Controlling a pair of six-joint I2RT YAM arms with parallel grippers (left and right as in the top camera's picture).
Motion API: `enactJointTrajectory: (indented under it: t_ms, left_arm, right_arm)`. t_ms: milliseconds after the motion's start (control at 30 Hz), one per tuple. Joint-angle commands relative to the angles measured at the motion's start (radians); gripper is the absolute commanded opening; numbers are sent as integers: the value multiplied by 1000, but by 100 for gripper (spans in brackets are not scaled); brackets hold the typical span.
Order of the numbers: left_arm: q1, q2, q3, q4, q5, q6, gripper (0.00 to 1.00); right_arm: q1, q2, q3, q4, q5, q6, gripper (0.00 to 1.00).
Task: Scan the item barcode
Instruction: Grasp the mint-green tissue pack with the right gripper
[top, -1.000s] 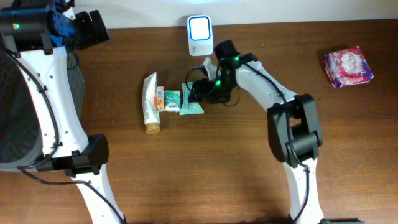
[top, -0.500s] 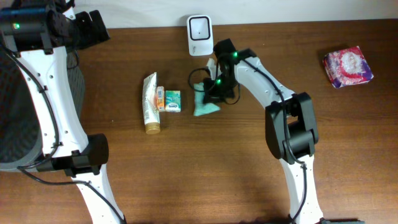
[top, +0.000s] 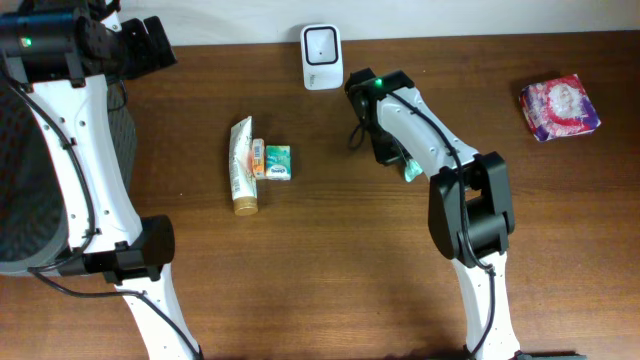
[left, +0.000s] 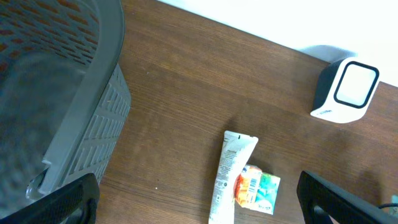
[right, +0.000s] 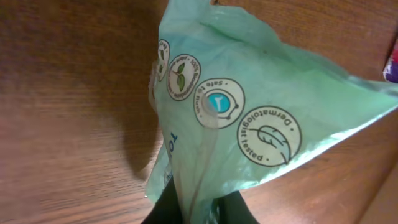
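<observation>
A green plastic packet (right: 249, 112) printed with round emblems hangs from my right gripper (right: 196, 211), whose jaws are shut on its lower edge. From overhead only a corner of the green packet (top: 411, 172) shows under the right gripper (top: 392, 152), to the right of and below the white barcode scanner (top: 320, 45). No barcode shows on the packet's visible face. My left gripper (top: 148, 45) is at the far left, high over the table, and open. In the left wrist view the left gripper (left: 199, 211) has nothing between its fingers.
A white tube (top: 242, 165) and a small orange-and-teal box (top: 272, 161) lie side by side left of centre. A pink packet (top: 558, 107) sits at the far right. A grey mesh basket (left: 56, 93) stands on the table's left side.
My right gripper shut on the green packet beside the small box, lifted it and carried it to the right, away from the tube and box. The left arm stayed still.
</observation>
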Motion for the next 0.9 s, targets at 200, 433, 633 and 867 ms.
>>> enactJointTrajectory:
  t_ms: [200,433,633,867]
  left_arm:
    - [2,-19,9,0,-8,12,99]
    - [2,-19,9,0,-8,12,99]
    - [2,-19,9,0,-8,12,99]
    - [2,-19,9,0,-8,12,99]
  right_arm:
    - [214,22,-13,63,-183,17,24]
    - [346,22,68,97,-172,-51,61]
    - [325,25,292,-112,-49,-47,64]
    - [312,28,-18,150,-47,145,61]
